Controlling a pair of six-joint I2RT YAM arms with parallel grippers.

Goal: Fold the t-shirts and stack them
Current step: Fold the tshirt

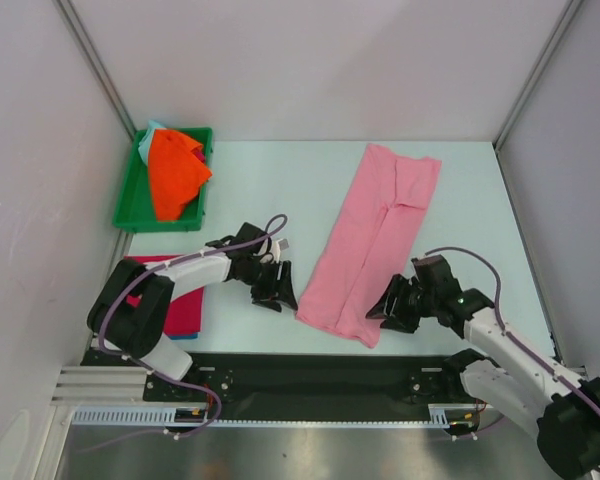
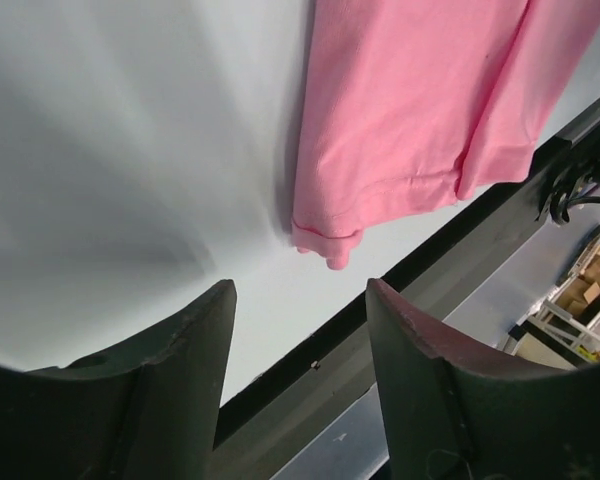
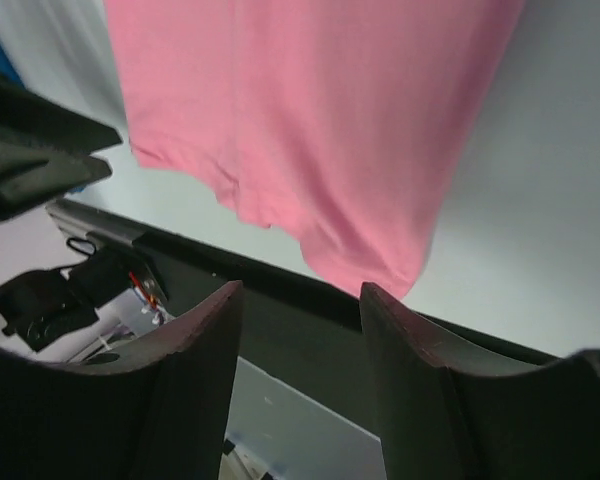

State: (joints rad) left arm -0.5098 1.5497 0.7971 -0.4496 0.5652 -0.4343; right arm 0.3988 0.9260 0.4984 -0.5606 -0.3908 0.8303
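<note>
A light pink t-shirt [image 1: 375,235] lies on the table as a long strip with both sides folded in, its hem end nearest the arms. My left gripper [image 1: 277,296] is open and empty just left of the hem's left corner [image 2: 325,240]. My right gripper [image 1: 384,312] is open and empty beside the hem's right corner [image 3: 370,265]. In both wrist views the pink cloth [image 2: 410,120] [image 3: 320,120] lies beyond the fingertips, untouched by my left gripper [image 2: 300,290] or my right gripper [image 3: 300,290]. A folded magenta-red t-shirt [image 1: 185,310] lies under the left arm. A bright orange t-shirt [image 1: 175,175] sits crumpled in the tray.
The green tray [image 1: 130,205] stands at the back left, with a bit of pale teal cloth [image 1: 153,130] under the orange shirt. A black rail [image 1: 310,375] runs along the table's near edge. White walls and metal posts enclose the table.
</note>
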